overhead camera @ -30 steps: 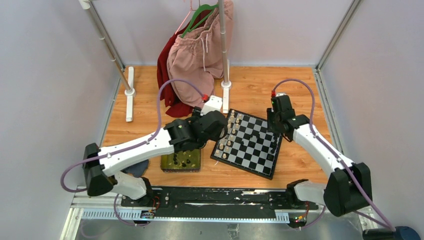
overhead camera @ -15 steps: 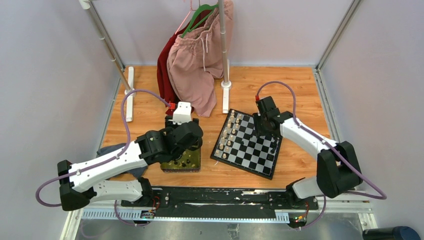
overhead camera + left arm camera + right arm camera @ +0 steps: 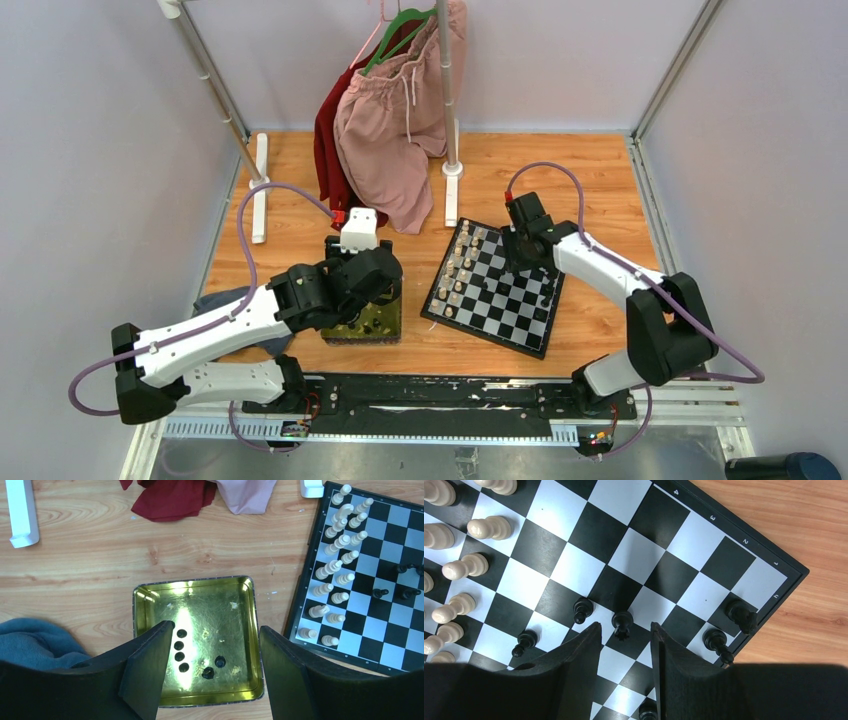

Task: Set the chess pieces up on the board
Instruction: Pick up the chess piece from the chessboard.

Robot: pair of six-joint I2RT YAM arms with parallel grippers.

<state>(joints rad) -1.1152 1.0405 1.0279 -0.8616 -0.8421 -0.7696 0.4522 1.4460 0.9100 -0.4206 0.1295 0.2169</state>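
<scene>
The board (image 3: 500,305) lies right of centre, with cream pieces (image 3: 334,570) in two rows along its left side. Several black chess pieces (image 3: 583,609) stand on its right half. My right gripper (image 3: 625,626) hovers over the board, open, and one black piece (image 3: 622,624) stands free just beyond its fingertips. My left gripper (image 3: 216,628) hangs open above the shiny yellow-green tray (image 3: 192,580), holding nothing. Several black pieces (image 3: 179,651) lie in the tray between its fingers.
A clothes rack with pink shorts (image 3: 395,110) and a red garment (image 3: 172,497) stands at the back, its white feet (image 3: 259,190) on the wood. A blue cloth (image 3: 35,640) lies left of the tray.
My left arm swung back from the board's left edge to above the tray. My right arm moved left over the board and its jaws widened a little.
</scene>
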